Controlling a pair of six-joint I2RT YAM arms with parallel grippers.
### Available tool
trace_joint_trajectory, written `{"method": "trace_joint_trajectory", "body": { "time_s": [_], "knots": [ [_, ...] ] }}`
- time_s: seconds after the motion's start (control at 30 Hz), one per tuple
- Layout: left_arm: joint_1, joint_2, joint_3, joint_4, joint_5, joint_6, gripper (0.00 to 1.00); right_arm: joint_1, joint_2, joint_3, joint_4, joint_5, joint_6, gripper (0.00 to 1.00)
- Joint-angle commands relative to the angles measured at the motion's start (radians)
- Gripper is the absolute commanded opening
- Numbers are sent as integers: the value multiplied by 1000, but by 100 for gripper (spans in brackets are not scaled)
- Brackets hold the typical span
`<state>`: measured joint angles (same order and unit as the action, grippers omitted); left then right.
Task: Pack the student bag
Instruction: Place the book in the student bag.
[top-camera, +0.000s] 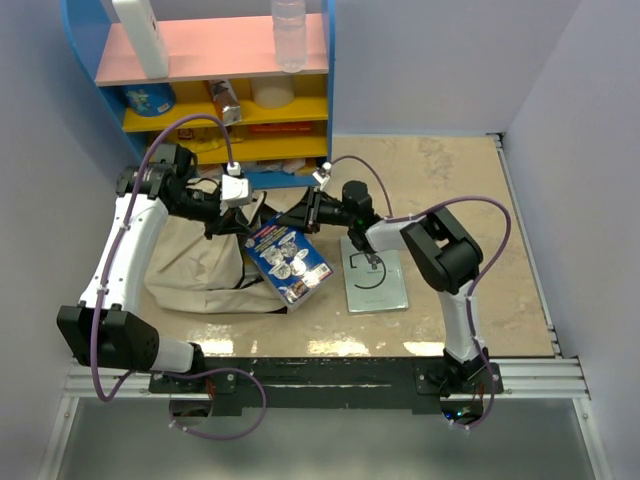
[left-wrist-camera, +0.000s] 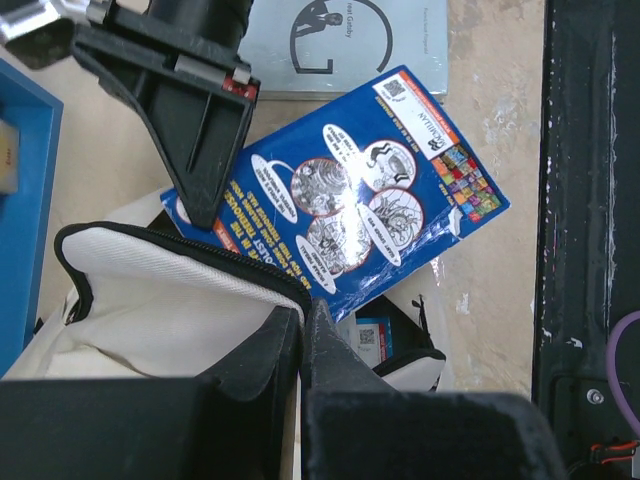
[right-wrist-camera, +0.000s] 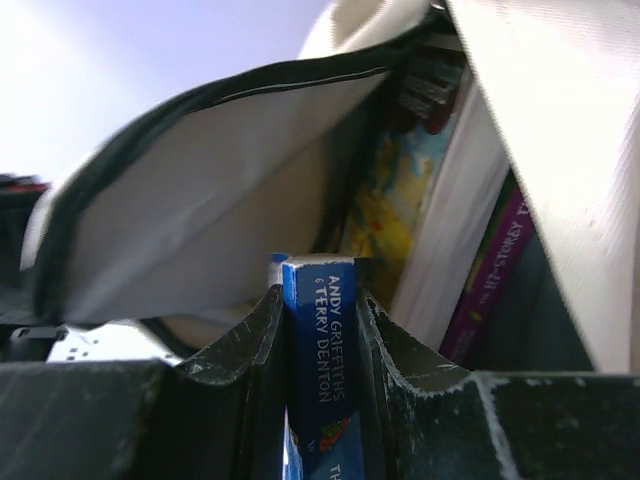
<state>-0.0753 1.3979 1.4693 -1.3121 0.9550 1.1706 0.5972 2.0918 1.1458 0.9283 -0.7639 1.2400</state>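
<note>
1 student bag (top-camera: 200, 265), left side. 2 grippers: left gripper (left-wrist-camera: 305, 325), right gripper (right-wrist-camera: 318, 300). Books in the open: 2, blue book (top-camera: 290, 262) at centre, grey book (top-camera: 375, 282) flat to its right. Books visible inside the bag: 2, yellow-cover book (right-wrist-camera: 400, 200) and purple-spine book (right-wrist-camera: 490, 270); others too hidden to count. 1 shelf unit (top-camera: 220, 50), far left. Bottles on its top board: 2, white bottle (top-camera: 140, 35), clear bottle (top-camera: 288, 35).

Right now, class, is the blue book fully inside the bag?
No, most of the blue book sticks out of the open student bag.
</note>
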Motion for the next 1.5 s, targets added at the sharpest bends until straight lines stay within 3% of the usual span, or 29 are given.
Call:
{"method": "trace_joint_trajectory", "body": {
  "time_s": [0.0,0.3,0.47,0.57,0.83,1.03,1.07,1.1,1.2,1.3,1.47],
  "knots": [
    [-11,-40,26,-3,74,3,0,16,26,144,-2,-34,24,0],
    [-11,-43,25,-3,80,1,0,16,86,320,-339,109,-114,0],
    [-11,-50,32,-4,77,-8,0,15,210,520,-339,153,-38,0],
    [-11,-57,29,-4,67,-9,0,26,235,555,-301,216,12,0],
    [-11,-54,23,-4,80,1,0,101,151,476,-330,475,-17,0],
    [-11,-59,20,-3,80,6,0,222,64,456,-517,606,-164,0],
    [-12,-57,20,-3,80,12,0,231,48,442,-522,636,-171,3],
    [-11,-56,19,-3,83,11,0,237,47,434,-525,634,-175,19],
    [-11,-54,22,-4,90,6,0,234,53,445,-606,560,-224,53],
    [-11,-59,20,-3,82,12,0,228,-22,373,-681,610,-307,64],
    [-11,-54,19,-1,87,14,0,182,-156,178,-709,626,-349,66]
  ]
}}
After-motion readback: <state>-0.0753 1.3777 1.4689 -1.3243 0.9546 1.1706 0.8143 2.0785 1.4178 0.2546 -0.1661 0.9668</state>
